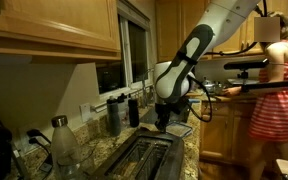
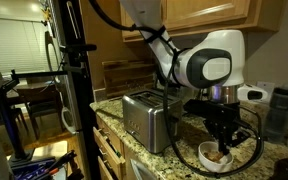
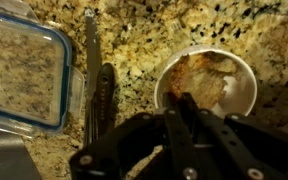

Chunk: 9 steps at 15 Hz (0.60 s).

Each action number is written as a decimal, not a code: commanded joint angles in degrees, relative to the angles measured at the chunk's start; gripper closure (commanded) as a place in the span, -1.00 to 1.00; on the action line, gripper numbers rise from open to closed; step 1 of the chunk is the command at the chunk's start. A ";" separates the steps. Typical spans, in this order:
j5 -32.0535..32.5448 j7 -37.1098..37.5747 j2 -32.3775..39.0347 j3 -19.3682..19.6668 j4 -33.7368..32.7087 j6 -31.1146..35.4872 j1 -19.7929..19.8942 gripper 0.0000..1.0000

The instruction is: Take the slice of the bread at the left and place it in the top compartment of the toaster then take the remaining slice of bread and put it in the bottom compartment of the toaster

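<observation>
Counts: 1 toaster (image 2: 144, 122), 2 long slots (image 1: 147, 152) on its top, both empty as far as I can see. 1 white bowl (image 3: 248, 82) with bread (image 3: 204, 72) in it; the pieces overlap, so I can't count the slices. 1 clear container with blue rim (image 3: 24, 70), 1 dark-handled knife (image 3: 100, 92), 1 glass bottle (image 1: 62, 140), 2 dark bottles (image 1: 114, 118).

Arm: it reaches in from above with the wrist bent straight down. The gripper (image 3: 179, 100) is vertical over the granite counter (image 3: 134, 30).

Gripper: the fingers are drawn close, tips almost meeting. I can't tell whether they pinch any bread.

Relative to the hand: the bowl is directly under the fingertips, with the tips at its near rim. The knife is just beside the hand and the container is past the knife. The toaster is near the hand on the counter, not touching it, in both exterior views.
</observation>
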<state>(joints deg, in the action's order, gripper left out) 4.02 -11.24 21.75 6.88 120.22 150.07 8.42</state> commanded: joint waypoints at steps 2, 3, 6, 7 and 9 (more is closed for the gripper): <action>-0.16 0.78 -0.53 -0.59 -1.42 -0.95 0.28 0.83; -0.07 0.83 -0.46 -0.59 -1.62 -0.94 0.24 0.83; -0.15 0.65 -0.54 -0.82 -2.16 -1.61 0.24 0.83; 0.04 0.87 -0.80 -0.77 -2.31 -1.92 0.07 0.83; 0.26 1.10 -1.31 -0.78 -2.68 -2.40 -0.19 0.83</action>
<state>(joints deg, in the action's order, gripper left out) 4.02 -11.24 21.75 6.34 118.16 149.76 8.38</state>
